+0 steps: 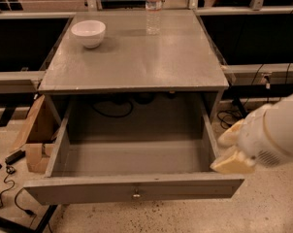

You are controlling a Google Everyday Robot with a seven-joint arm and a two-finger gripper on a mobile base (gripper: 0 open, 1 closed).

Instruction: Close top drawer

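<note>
The claw (232, 152) sits at the right edge of the view, at the end of a thick white arm (277, 130) that reaches in from the right. Its cream-coloured tip hovers over the right front corner of the top drawer (132, 188), just above the right end of the front panel and close to the drawer's right side wall. Whether the claw is open or closed cannot be told from here, and it is not clear that it grips anything.

The top drawer is pulled far out from under the bench (132, 62), toward the camera. It is a wide, deep grey box, and its bare floor and both side walls show. A small round metal knob (136, 195) sits at the middle of the long flat front panel. In the dark gap behind the drawer, under the bench top, a black cable (112, 111) loops.

On the bench top a white bowl (89, 32) stands near the far left corner, upright. A clear plastic water bottle (154, 8) stands upright at the far edge, right of the bowl and well apart from it.

To the left of the drawer a cardboard box (35, 135) rests on the speckled floor (263, 208), with thin dark cables (6, 195) trailing nearby.
</note>
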